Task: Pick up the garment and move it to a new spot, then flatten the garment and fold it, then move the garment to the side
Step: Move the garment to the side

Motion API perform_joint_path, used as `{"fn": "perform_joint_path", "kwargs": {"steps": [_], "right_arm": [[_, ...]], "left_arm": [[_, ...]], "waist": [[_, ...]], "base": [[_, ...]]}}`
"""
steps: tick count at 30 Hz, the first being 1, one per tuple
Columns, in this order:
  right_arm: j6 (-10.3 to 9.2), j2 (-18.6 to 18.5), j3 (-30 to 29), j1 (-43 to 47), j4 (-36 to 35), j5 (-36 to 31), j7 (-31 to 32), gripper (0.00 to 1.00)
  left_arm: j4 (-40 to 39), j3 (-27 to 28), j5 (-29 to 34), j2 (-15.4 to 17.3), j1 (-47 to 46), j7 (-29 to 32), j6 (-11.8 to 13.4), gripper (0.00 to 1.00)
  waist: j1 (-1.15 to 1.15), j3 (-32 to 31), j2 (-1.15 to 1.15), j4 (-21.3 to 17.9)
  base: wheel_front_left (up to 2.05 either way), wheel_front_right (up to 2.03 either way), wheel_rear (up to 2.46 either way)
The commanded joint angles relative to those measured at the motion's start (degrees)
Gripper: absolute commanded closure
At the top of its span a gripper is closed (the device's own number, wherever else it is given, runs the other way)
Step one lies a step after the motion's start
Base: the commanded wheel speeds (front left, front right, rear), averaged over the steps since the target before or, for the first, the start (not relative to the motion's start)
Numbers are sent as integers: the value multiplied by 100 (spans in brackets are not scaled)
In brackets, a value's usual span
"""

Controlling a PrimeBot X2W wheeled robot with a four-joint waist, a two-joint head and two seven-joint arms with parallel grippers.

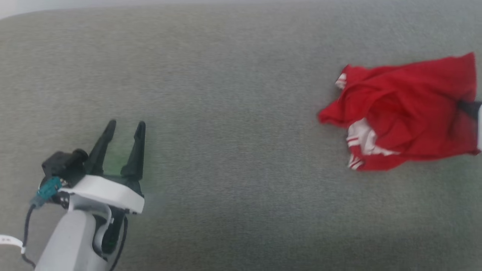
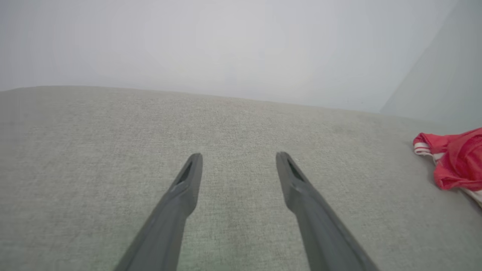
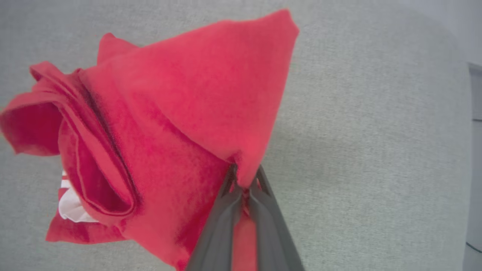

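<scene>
The garment (image 1: 406, 109) is a crumpled red shirt with white striped sleeve trim, lying at the right of the grey fabric surface (image 1: 233, 113). In the right wrist view my right gripper (image 3: 244, 177) is shut on a pinch of the garment (image 3: 180, 113), red cloth bunched between its two dark fingertips. A dark bit of that gripper shows at the head view's right edge, against the cloth. My left gripper (image 1: 126, 130) stands open at the lower left, far from the garment, with nothing between its fingers (image 2: 188, 180). The left wrist view catches the garment (image 2: 455, 162) at its right edge.
The grey fabric surface (image 2: 113, 150) stretches wide between the left gripper and the garment. Its far edge meets a pale wall (image 2: 226, 45). A grey edge (image 3: 475, 113) bounds the surface at the right in the right wrist view.
</scene>
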Motion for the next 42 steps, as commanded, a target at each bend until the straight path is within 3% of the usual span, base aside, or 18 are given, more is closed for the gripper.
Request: {"fn": "perform_joint_path", "kwargs": {"steps": [1, 16, 27, 42], "right_arm": [[-1, -71, -19, -133, 33, -39, -106, 100], [-1, -816, 466, -1378, 1299, -359, -1951, 100], [-1, -1025, 712, -2105, 2451, -985, -3097, 100], [-1, -434, 504, -2687, 4060, -1532, -3845, 100]], "left_arm": [[-27, -15, 1, 55, -140, -25, -10, 0], [-116, -664, 55, 385, -1090, -25, -10, 0], [-21, -1062, -28, 595, -1577, -24, -10, 0], [68, -1283, -83, 768, -1722, 9, -8, 0]], "waist": [[0, 163, 0, -187], [0, 923, 0, -1064], [0, 1371, 0, -1286], [0, 1698, 0, -1259]], "base": [[0, 0, 0], [0, 0, 0], [0, 0, 0], [0, 0, 0]]}}
